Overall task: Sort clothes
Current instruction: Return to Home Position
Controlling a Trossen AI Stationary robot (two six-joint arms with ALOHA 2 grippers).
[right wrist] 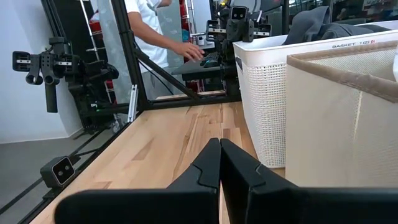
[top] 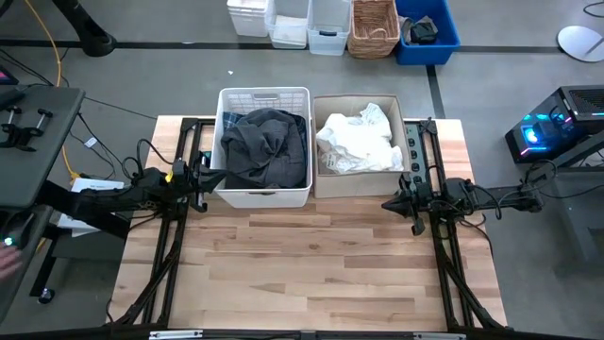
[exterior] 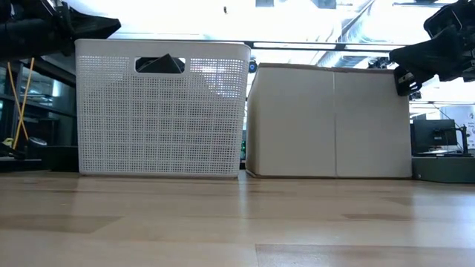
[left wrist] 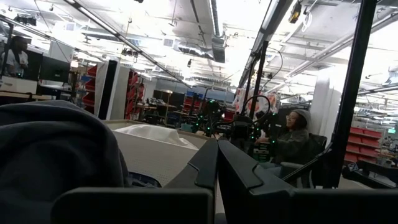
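Right in front of the left claw [top: 206, 177] sits the white basket [top: 226, 94]. The dark clothes [top: 264, 142] are heaped in it, high enough to poke over the rim. That claw hangs up around rim height with its fingers pressed together, nothing in them. The right claw [top: 387, 202] is pinched together and empty too. The tan cardboard box [top: 359, 186] with the white clothes [top: 357, 140] stands just off to its side.

Sorting looks done to me, so what's left is parking the arms, and that's where I'd worry. In the left wrist view grey fabric bulges up very near the fingers. If the arm swings toward the basket instead of backing off, it could snag a fold and drag it out onto the table [top: 311, 264]. The right one could clip the box wall and shove it. There's also a person [right wrist: 149, 25] just past the table, beyond the right claw's tips, so a wide swing is risky.
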